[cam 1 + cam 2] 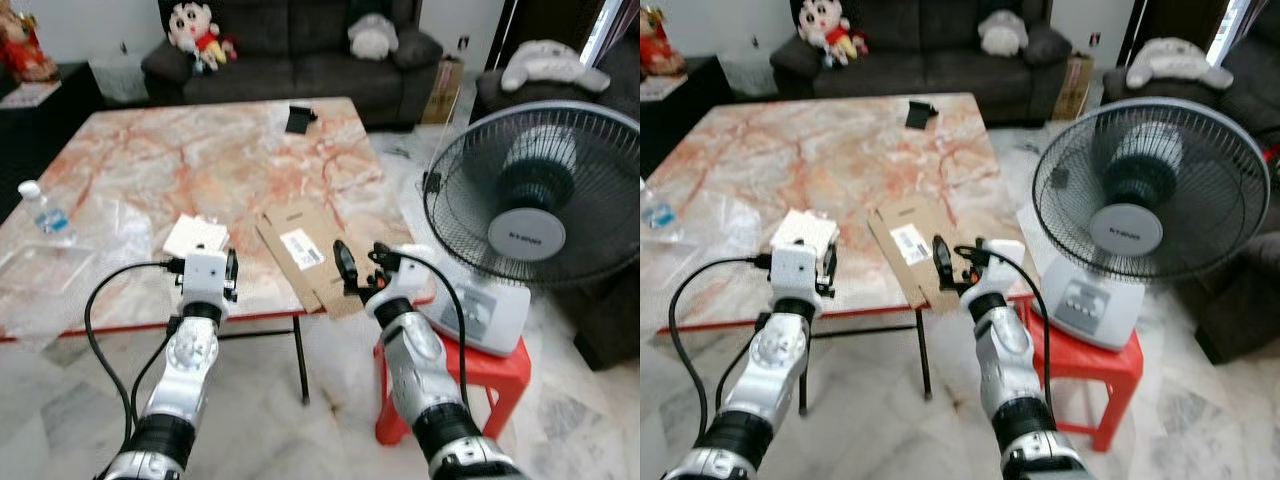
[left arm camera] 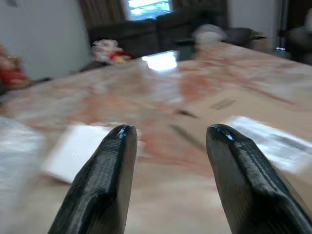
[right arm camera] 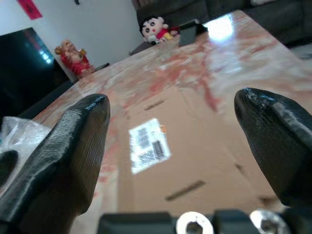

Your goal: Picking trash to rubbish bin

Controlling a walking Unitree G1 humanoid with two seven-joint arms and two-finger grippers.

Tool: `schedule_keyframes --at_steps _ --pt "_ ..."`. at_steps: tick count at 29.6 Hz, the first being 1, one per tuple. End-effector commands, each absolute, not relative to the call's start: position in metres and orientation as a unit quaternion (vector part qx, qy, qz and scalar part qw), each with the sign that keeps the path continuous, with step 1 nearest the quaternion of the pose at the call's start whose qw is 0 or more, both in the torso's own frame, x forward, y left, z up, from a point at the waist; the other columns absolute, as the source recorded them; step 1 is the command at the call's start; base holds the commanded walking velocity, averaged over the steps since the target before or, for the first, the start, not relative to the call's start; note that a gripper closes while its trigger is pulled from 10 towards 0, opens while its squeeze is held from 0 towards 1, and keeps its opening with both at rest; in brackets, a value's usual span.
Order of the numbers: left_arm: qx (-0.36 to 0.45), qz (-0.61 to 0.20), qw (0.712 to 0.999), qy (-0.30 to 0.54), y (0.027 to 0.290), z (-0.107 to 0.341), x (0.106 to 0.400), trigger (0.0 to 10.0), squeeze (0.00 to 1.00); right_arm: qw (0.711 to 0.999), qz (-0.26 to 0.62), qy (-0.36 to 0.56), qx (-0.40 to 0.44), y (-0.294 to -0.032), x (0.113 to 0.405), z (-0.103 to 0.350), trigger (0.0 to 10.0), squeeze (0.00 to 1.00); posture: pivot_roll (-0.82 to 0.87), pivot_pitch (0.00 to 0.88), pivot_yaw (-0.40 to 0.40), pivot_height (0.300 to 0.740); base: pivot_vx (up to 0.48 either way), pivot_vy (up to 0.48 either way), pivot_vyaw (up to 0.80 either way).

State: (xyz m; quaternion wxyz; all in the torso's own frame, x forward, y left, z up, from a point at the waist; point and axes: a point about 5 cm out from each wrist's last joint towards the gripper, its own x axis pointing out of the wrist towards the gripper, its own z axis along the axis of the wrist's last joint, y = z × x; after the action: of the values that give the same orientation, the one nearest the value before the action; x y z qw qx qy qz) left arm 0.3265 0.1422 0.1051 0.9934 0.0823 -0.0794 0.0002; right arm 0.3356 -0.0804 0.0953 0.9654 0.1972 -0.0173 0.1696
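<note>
A: Start at the left of the worktop [image 1: 130,170]. What's there?

B: A plastic bottle [image 1: 45,212] stands near the left edge, with a crumpled clear plastic sheet [image 1: 40,265] beside it reaching toward the near edge. Then a white paper packet [image 1: 195,235], lying flat close to the front edge.

A: And the left pincer [image 2: 168,134]?

B: It hangs just before the near edge, level with the white packet, fingers spread apart and gripping nothing. Open marble lies ahead of it.

A: The middle?

B: A flattened cardboard box [image 1: 305,250] with a white label lies at the front right corner, its near end jutting over the worktop's edge. Far back, a small black object [image 1: 301,118] sits near the rear edge, well apart from everything else.

A: The right pincer [image 3: 170,122]?

B: Right at the cardboard's near end, fingers wide apart with the cardboard between and beyond them, empty.

A: Room on the right?

B: Tight. A standing fan [image 1: 535,210] sits on a red stool [image 1: 495,370] just beside the right arm and the worktop's corner. A dark sofa [image 1: 300,50] runs behind.
</note>
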Motion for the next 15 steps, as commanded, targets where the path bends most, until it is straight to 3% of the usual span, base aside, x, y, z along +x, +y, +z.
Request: schedule_keyframes --at_steps 1,12,13,15 --pt "0.090 0.011 0.993 -0.078 0.1508 0.1068 0.3279 10.0 0.00 0.961 0.187 -0.024 0.204 -0.0687 0.3351 0.1012 10.0 1.00 0.00 0.000 0.007 0.740 0.000 0.000 0.00" --pt "0.081 0.019 0.994 -0.074 0.1517 0.1064 0.3292 10.0 0.00 0.963 0.191 -0.011 0.189 -0.0688 0.3352 0.0988 10.0 1.00 0.00 0.000 -0.007 0.740 0.000 0.000 0.00" --pt "0.080 0.019 0.994 -0.074 0.1516 0.1065 0.3293 10.0 0.00 0.964 0.189 -0.006 0.185 -0.0692 0.3353 0.0973 10.0 0.00 0.00 0.000 -0.007 0.740 0.000 0.000 0.00" --pt "0.079 0.018 0.994 -0.073 0.1513 0.1061 0.3293 10.0 0.00 0.967 0.184 0.008 0.177 -0.0707 0.3350 0.0931 10.0 0.00 -0.01 0.000 -0.007 0.740 0.000 0.000 0.00"
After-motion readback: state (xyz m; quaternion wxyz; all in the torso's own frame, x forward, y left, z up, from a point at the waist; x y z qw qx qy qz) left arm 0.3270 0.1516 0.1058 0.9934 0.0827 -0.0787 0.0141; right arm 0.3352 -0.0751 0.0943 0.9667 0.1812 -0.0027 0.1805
